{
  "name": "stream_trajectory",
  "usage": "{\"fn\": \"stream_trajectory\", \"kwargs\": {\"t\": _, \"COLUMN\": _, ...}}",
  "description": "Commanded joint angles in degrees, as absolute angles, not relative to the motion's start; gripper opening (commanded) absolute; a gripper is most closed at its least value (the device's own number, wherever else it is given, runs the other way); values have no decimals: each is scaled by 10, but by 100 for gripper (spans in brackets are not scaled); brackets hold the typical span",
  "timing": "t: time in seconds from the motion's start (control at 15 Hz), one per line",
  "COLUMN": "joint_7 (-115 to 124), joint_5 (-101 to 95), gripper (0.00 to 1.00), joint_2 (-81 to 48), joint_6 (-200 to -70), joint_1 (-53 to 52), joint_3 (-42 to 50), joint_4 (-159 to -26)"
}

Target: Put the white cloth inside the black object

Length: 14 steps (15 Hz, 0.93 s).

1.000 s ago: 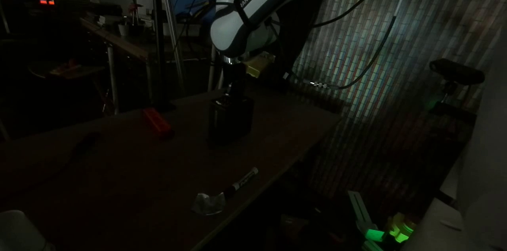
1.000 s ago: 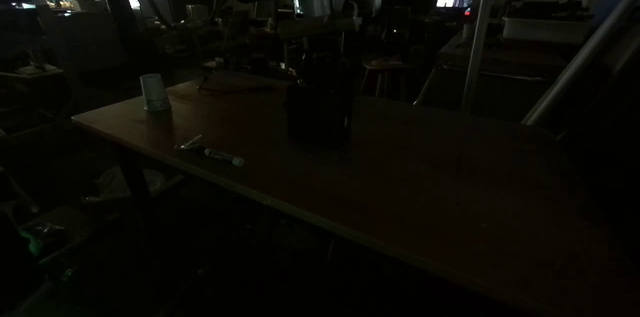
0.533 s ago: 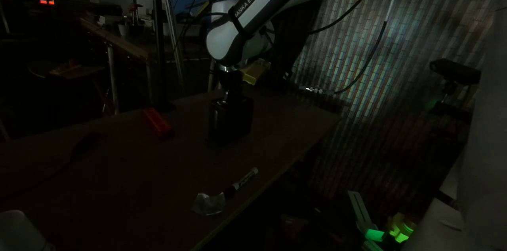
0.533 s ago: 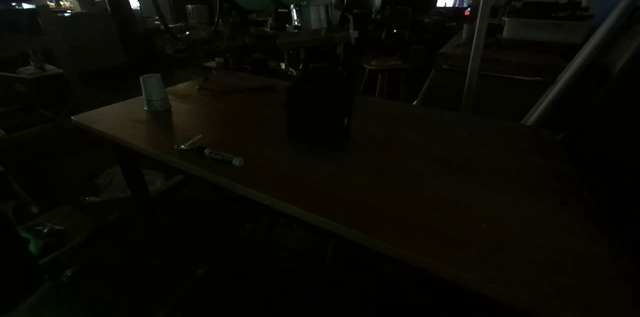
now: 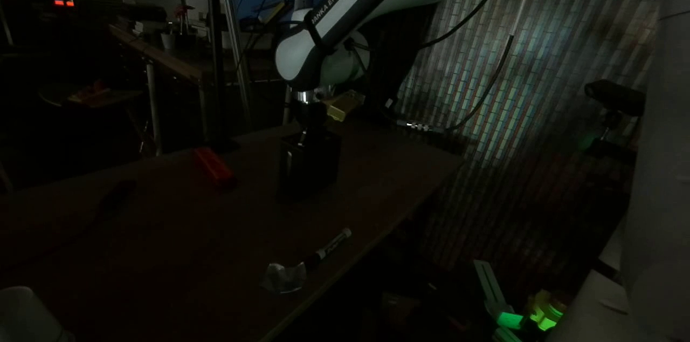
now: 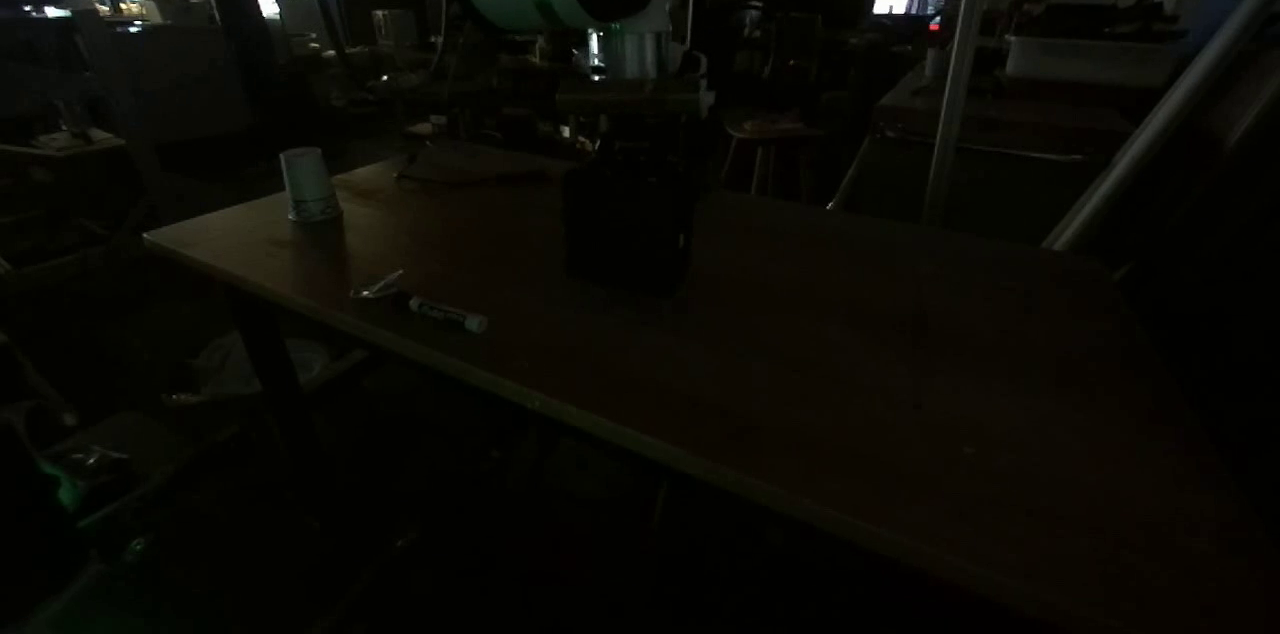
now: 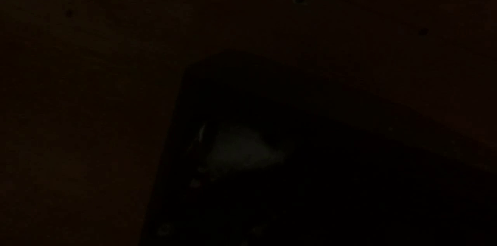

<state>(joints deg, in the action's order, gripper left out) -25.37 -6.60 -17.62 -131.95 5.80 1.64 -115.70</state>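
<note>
A gripper [image 5: 305,135] hangs at the top of the black object [image 5: 311,169], too dark to tell wide from narrow; what looks like the white cloth [image 7: 240,149] shows within the object's outline; if held, best released low, inside the rim

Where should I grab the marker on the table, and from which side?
Probably by its pale barrel, from straight above, closing across the width: the marker is long and thin and lies flat on the table. Avoid the dark end, which lies right by the crumpled shiny scrap; whether they touch is unclear.
</note>
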Motion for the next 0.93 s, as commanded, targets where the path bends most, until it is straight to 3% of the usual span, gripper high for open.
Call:
{"fn": "stream_trajectory", "kwargs": {"t": 0.0, "joint_7": -294, "joint_5": -10, "gripper": 0, "joint_2": -216, "joint_6": -1307, "joint_1": 80, "joint_3": -1, "joint_4": -1134}}
{"fn": "stream_trajectory", "kwargs": {"t": 0.87, "joint_7": -268, "joint_5": -66, "gripper": 0, "joint_2": -158, "joint_6": -1278, "joint_1": 72, "joint_3": 23, "joint_4": -1144}}
